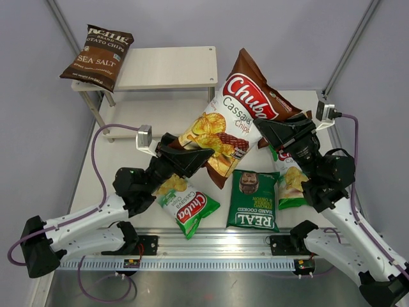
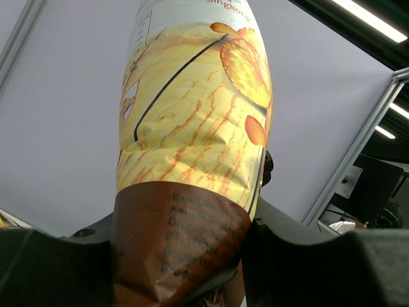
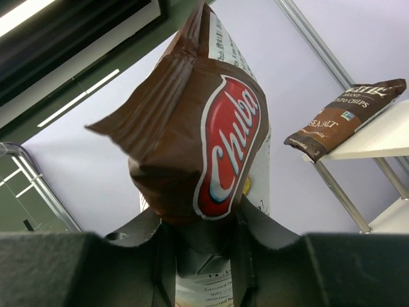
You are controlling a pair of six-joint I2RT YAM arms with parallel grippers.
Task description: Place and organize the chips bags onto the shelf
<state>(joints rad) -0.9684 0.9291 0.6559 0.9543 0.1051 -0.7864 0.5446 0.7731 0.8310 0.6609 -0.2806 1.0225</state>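
Brown Chuba bag (image 1: 233,112) aloft; L fingers (image 1: 192,157) clamp bottom end, R fingers (image 1: 276,131) clamp upper part, arms angled inward.

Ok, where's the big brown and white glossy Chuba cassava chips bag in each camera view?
Top external: brown and white glossy Chuba bag, centre, tilted between left end effector and right end effector.
Left wrist: fills the centre, brown end lowest.
Right wrist: centre, red logo showing.
Shared landmark: dark brown Sea Salt bag on cream shelf: upper left from above, right side in right wrist.
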